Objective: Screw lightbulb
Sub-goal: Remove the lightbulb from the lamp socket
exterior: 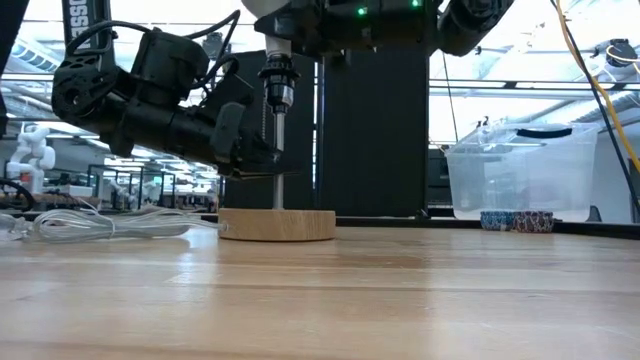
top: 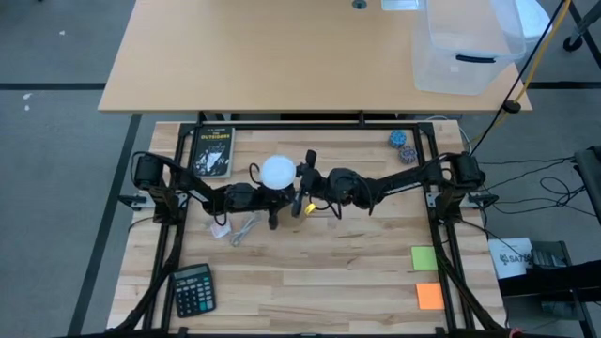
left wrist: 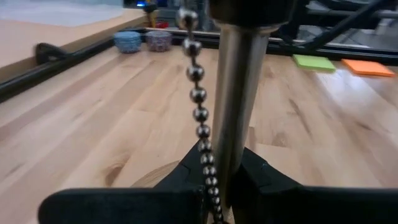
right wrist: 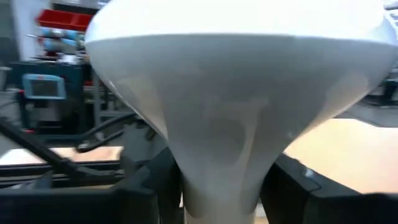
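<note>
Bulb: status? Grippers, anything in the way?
Left gripper shut on lamp pole, steadying it. Right gripper at bulb neck, jaws either side. Pull chain hangs beside pole; nothing else in the way.

The room is brightly lit from overhead, and the wooden table [top: 310,272] takes the light evenly, with only short, soft shadows under the arms. Looking level across the table, the far windows and ceiling lights [exterior: 520,70] blaze white, so the arms stand almost as silhouettes against them, and the near table surface is blurred. Close up on the left arm's side, the metal stem [left wrist: 239,93] and bead chain [left wrist: 199,93] carry bright highlights, while the dark parts nearest the lens are out of focus. The lightbulb [right wrist: 239,93] fills the right wrist view, soft-edged, its dome nearly washed out.
</note>
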Tool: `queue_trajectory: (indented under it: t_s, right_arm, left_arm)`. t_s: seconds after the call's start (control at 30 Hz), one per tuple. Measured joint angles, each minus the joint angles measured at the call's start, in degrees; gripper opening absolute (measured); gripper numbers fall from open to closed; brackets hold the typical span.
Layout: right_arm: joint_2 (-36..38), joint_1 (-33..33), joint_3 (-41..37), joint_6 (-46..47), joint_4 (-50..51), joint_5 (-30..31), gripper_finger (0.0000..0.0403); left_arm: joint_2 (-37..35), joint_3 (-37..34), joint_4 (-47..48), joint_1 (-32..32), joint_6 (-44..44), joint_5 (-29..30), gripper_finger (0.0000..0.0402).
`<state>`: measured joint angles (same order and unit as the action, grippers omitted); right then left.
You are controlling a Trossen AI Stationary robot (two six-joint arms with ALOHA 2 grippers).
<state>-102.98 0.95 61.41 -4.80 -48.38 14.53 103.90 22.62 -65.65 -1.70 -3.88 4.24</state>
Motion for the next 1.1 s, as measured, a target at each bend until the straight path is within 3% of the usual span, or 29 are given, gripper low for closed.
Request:
queue_trajectory:
  t_s: [0.4,0.6,0.8,0.97,1.1]
  right_arm:
    - [0.2,-3.8,0.06,1.14,1.49,-24.76,0.0161]
    - [0.2,-6.79,0.17,1.7,1.77,-43.48,0.0161]
    - [0.2,-7.89,0.2,2.64,1.76,-50.47,0.0161]
    - [0.09,-7.72,0.19,3.76,0.18,-52.55,0.0161]
    - [-0.02,-7.68,0.21,4.5,-1.0,-53.91,0.0161]
  left_arm:
    - [0.02,0.06,-0.04,0.07,2.74,-13.64,0.0033]
    - [0.02,0.2,-0.13,0.18,3.37,-20.83,0.0033]
    - [0.07,0.21,-0.21,0.23,3.35,-24.75,0.0033]
    - [0.04,0.21,-0.2,0.23,3.08,-30.63,0.0033]
    - [0.0,0.25,1.22,0.23,2.93,-30.69,0.0033]
